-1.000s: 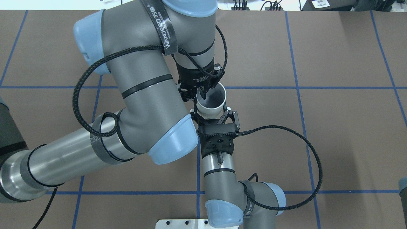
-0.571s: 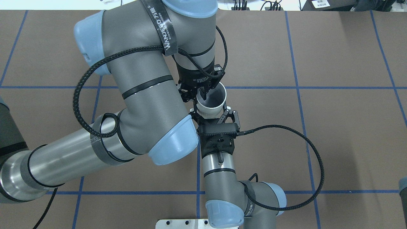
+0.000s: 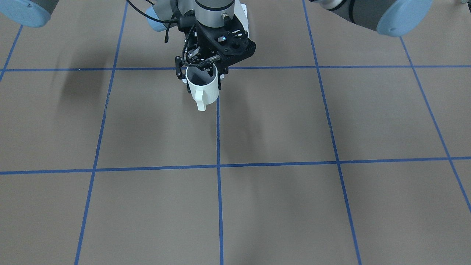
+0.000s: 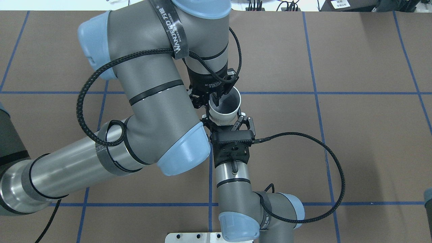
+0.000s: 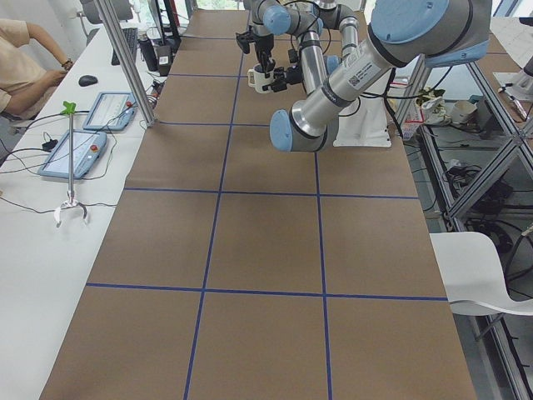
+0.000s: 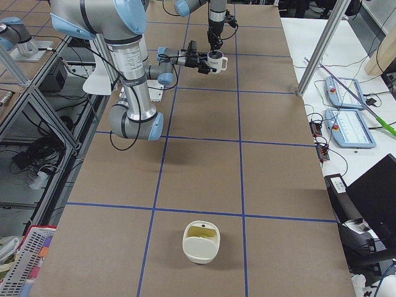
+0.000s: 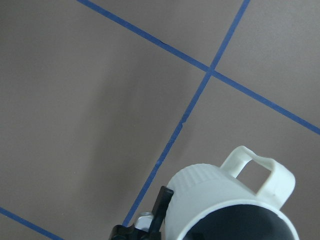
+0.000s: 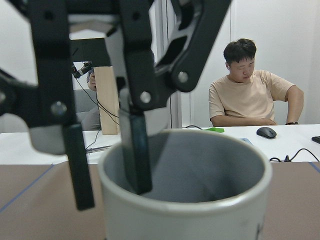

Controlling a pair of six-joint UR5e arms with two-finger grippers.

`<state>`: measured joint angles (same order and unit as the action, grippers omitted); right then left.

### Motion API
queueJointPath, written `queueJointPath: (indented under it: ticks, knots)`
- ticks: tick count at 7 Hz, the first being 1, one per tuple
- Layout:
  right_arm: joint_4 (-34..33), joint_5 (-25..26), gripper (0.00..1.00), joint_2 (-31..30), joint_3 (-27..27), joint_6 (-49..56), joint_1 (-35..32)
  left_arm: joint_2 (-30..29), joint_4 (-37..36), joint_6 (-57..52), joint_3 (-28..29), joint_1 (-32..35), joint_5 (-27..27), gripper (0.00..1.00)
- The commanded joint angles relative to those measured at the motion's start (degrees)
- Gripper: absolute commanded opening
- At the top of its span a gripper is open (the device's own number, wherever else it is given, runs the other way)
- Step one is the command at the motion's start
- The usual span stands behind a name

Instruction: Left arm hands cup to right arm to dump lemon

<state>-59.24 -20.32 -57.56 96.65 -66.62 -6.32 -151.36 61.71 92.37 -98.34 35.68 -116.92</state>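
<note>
Holds still with the left gripper [image 8: 110, 190] and pinches the rim of the cup [image 3: 203, 89], one finger inside, one outside, leaving the wall free for a second grip. Holds it upright above the table [image 3: 294, 121], presumably to keep the unseen lemon inside. Flanks the cup's body with the right gripper [image 4: 224, 120]; cannot tell whether pressing. Far right, has a white container [image 6: 201, 242] standing, likely for the dump.
</note>
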Motion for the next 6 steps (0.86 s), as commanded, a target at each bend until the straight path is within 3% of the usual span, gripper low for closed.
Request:
queueJointPath:
  ticks: [1,3,4,5,6]
  knots:
    - [0.09,0.02,0.11,0.08,0.03,0.0,-0.01,0.01,-0.01,0.0,0.08,0.0,-0.06,0.32]
    - [0.17,0.02,0.12,0.08,0.03,0.0,-0.01,-0.07,-0.01,0.52,-0.09,0.0,-0.06,0.0]
    - [0.18,0.02,0.21,-0.09,0.03,0.0,0.08,-0.16,-0.1,0.53,-0.27,0.0,-0.06,0.0]
    - [0.18,0.02,0.51,-0.09,-0.05,-0.09,0.08,-0.16,-0.19,0.53,-0.53,0.0,-0.06,0.0]
    - [0.26,0.11,1.0,-0.44,-0.49,-0.26,0.51,-0.16,-0.19,0.53,-0.62,0.0,0.03,0.0]
